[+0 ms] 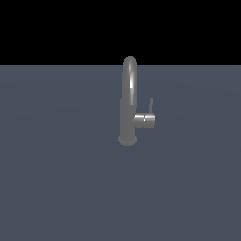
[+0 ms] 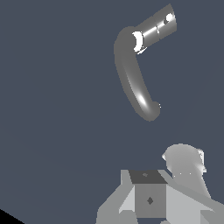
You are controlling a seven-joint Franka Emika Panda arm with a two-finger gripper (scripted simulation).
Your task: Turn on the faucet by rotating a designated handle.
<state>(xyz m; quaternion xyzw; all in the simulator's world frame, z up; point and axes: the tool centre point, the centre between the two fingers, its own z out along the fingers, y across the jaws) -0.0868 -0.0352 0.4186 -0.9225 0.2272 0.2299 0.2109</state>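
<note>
Grey metal faucet (image 1: 128, 101) stands alone on your slate tabletop (image 1: 56, 179) in the exterior view, its thin handle (image 1: 150, 105) upright beside the column, while only the wrist view catches the hand (image 2: 151, 199), whose fingers' spread you cannot tell.

Dim, flat simulator light — the grey floor (image 1: 56, 179) carries no cast shadows. The exterior view is soft and coarse. In the wrist view, hard white glare streaks the faucet (image 2: 135, 83) — edges sharp, undistorted.
</note>
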